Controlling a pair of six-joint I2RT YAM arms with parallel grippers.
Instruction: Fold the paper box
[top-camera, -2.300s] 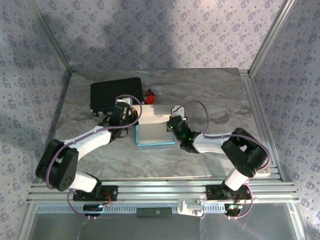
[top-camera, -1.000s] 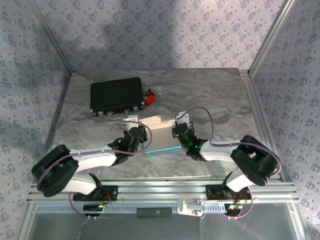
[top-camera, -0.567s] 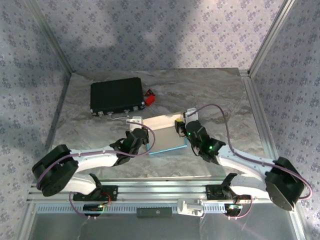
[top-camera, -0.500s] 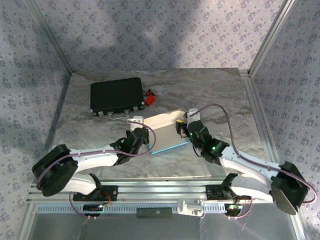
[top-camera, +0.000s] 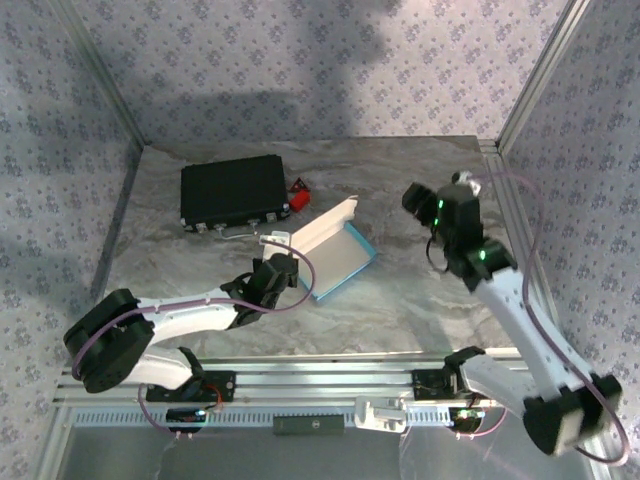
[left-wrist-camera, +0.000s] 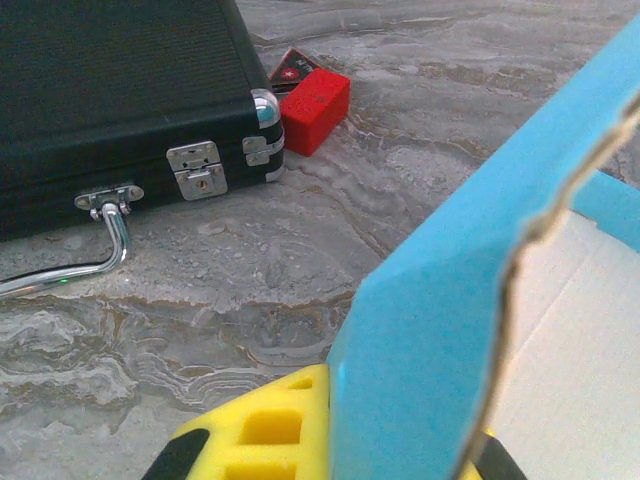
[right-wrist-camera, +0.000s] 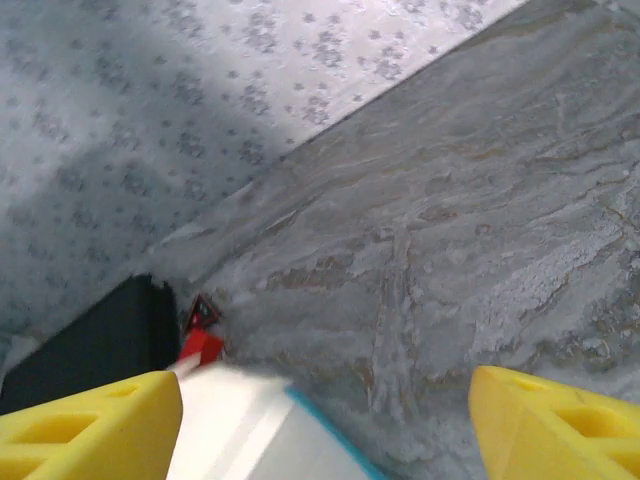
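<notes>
My left gripper (left-wrist-camera: 365, 445) is pinched on a blue edge of the box (top-camera: 338, 255). The box lies open near the middle of the table (top-camera: 420, 300), white inside up, one flap raised. My right gripper (right-wrist-camera: 325, 410) is spread wide, nothing between its fingers, apparently lifted off the table right of the box. The case (top-camera: 233, 192) and red block (top-camera: 299, 193) sit behind.
</notes>
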